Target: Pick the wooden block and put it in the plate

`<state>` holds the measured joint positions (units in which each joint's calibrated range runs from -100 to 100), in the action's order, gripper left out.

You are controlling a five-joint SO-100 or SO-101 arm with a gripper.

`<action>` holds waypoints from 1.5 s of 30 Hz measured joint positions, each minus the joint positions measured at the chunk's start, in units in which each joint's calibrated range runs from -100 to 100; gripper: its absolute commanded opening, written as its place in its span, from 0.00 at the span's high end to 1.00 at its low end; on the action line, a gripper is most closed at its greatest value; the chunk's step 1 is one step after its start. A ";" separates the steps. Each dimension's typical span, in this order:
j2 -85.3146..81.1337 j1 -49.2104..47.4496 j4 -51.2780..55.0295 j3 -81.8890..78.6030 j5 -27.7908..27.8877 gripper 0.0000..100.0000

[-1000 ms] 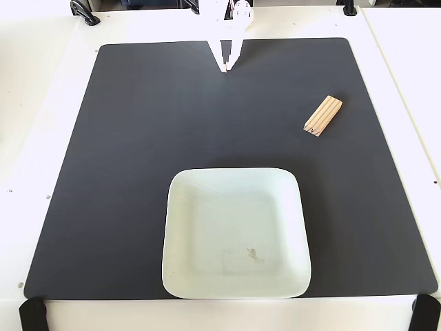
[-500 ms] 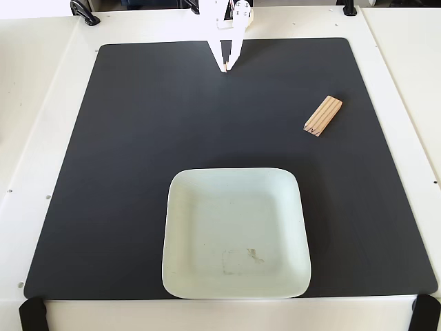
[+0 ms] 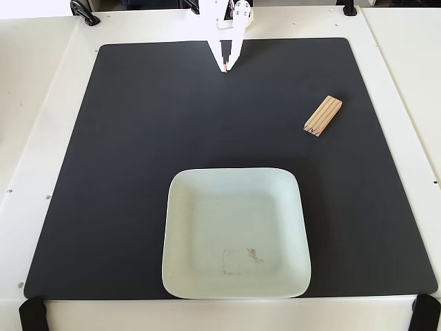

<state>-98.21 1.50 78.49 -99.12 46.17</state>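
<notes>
The wooden block [image 3: 323,116] is a small light-tan grooved bar with a dark mark on its near end. It lies at an angle on the black mat, right of centre. The plate [image 3: 180,227] is a large pale mint-white square with rounded corners and a faint smudge inside. It sits empty at the front middle of the mat. My white gripper [image 3: 227,67] hangs at the back middle of the mat, tips pointing down and close together, holding nothing. It is well to the left of the block and far behind the plate.
A black mat [image 3: 124,172] covers most of the white table [image 3: 41,103]. Black clamps sit at the table's back corners [image 3: 84,12] and front corners [image 3: 31,314].
</notes>
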 measured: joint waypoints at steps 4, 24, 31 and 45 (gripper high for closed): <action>0.00 0.00 0.00 0.00 0.00 0.99; 0.00 -0.29 0.00 0.00 0.00 0.99; 3.23 -1.74 0.51 6.15 0.31 0.99; 59.89 -17.00 18.88 72.73 -3.18 0.99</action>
<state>-38.32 -15.50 97.36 -26.39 42.98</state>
